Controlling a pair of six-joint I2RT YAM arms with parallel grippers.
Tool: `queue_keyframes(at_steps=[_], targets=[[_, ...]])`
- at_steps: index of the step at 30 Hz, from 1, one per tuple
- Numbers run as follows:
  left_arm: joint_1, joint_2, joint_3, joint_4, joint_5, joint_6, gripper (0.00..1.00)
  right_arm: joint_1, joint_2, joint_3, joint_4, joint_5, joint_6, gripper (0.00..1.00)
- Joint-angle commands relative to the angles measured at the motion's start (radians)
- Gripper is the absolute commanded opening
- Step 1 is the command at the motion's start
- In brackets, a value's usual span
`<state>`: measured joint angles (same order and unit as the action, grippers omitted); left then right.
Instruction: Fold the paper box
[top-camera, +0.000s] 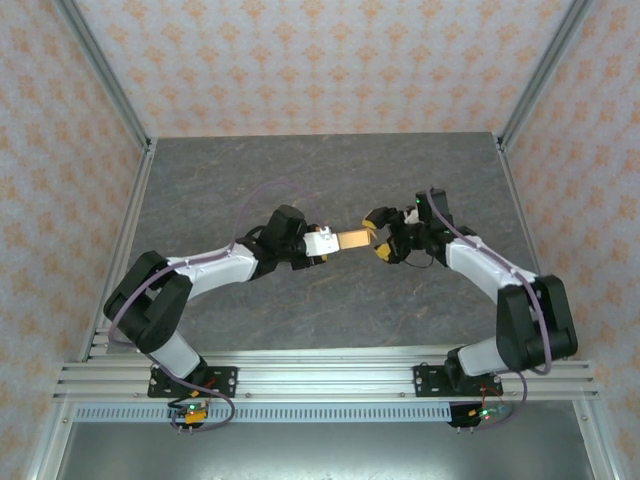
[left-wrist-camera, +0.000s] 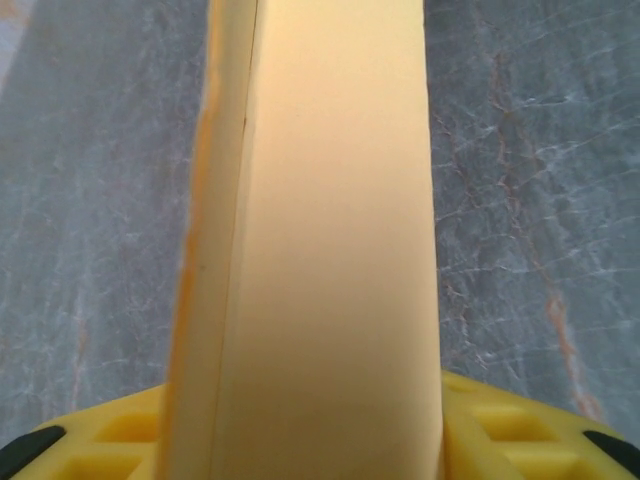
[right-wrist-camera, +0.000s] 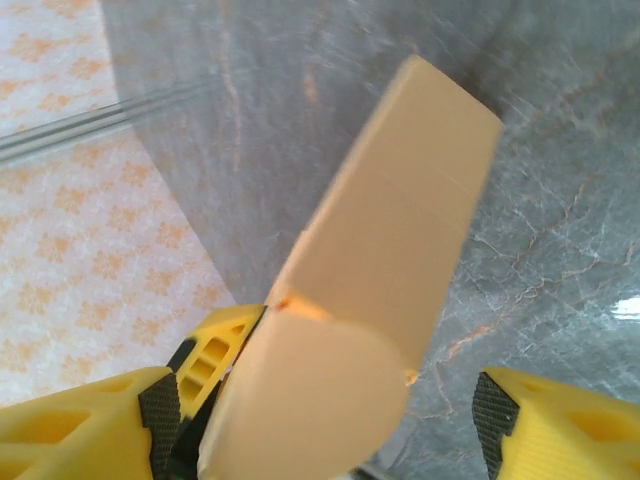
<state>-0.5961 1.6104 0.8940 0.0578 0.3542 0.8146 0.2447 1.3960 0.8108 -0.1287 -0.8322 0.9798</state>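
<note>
The paper box (top-camera: 352, 239), light orange-tan card folded into a slim long shape, hangs above the table between both arms. My left gripper (top-camera: 325, 244) is shut on its left end. In the left wrist view the box (left-wrist-camera: 330, 250) runs straight up the middle, with yellow fingers (left-wrist-camera: 505, 425) pressed against both of its sides. My right gripper (top-camera: 381, 241) stands open around the other end. In the right wrist view a rounded flap of the box (right-wrist-camera: 320, 400) lies beside the left pad (right-wrist-camera: 160, 405). The right pad (right-wrist-camera: 493, 415) stands well apart from the card.
The grey marbled table top (top-camera: 320, 170) lies below the box. Aluminium frame posts (top-camera: 105, 75) and patterned walls (top-camera: 320, 60) close in the back and sides. A metal rail (top-camera: 320, 375) carries both arm bases at the near edge.
</note>
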Motion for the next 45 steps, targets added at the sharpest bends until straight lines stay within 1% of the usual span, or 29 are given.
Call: queue_keyframes(at_steps=[1,4,7,11,15,17,19,23,27,29,33,36,39,41,45], targets=[[0.023,0.022,0.092,-0.262,0.058,-0.048,0.48,-0.016,-0.071,-0.024,-0.093,0.126,-0.212,0.79],[0.042,0.048,0.142,-0.335,0.082,-0.049,0.5,-0.015,-0.147,-0.06,-0.093,0.276,-0.371,0.77],[0.075,0.085,0.219,-0.443,0.144,-0.056,0.5,-0.007,-0.228,-0.092,-0.069,0.376,-0.553,0.72],[0.087,0.116,0.27,-0.506,0.178,-0.06,0.5,0.038,-0.305,-0.125,-0.01,0.38,-0.802,0.65],[0.088,0.124,0.281,-0.511,0.211,-0.055,0.51,0.105,-0.293,-0.1,0.002,0.416,-0.992,0.62],[0.089,0.128,0.285,-0.503,0.219,-0.057,0.51,0.118,-0.251,-0.072,0.008,0.432,-1.012,0.59],[0.089,0.135,0.292,-0.507,0.221,-0.055,0.51,0.128,-0.196,-0.023,-0.001,0.414,-1.015,0.53],[0.093,0.14,0.297,-0.508,0.226,-0.053,0.51,0.167,-0.104,0.035,0.005,0.398,-1.006,0.51],[0.099,0.149,0.313,-0.515,0.229,-0.059,0.51,0.198,-0.048,0.075,-0.035,0.391,-1.013,0.49],[0.101,0.157,0.321,-0.517,0.232,-0.059,0.51,0.204,-0.039,0.076,-0.037,0.41,-1.014,0.48],[0.105,0.171,0.338,-0.53,0.233,-0.051,0.51,0.206,-0.016,0.094,-0.066,0.45,-1.015,0.43],[0.105,0.172,0.338,-0.531,0.235,-0.045,0.51,0.206,0.003,0.112,-0.08,0.498,-1.005,0.35],[0.105,0.172,0.338,-0.524,0.23,-0.047,0.51,0.216,0.035,0.15,-0.106,0.518,-0.986,0.28],[0.105,0.177,0.343,-0.526,0.23,-0.05,0.51,0.241,0.062,0.18,-0.129,0.539,-0.981,0.28],[0.104,0.184,0.351,-0.526,0.226,-0.051,0.51,0.297,0.105,0.244,-0.196,0.656,-0.954,0.25]])
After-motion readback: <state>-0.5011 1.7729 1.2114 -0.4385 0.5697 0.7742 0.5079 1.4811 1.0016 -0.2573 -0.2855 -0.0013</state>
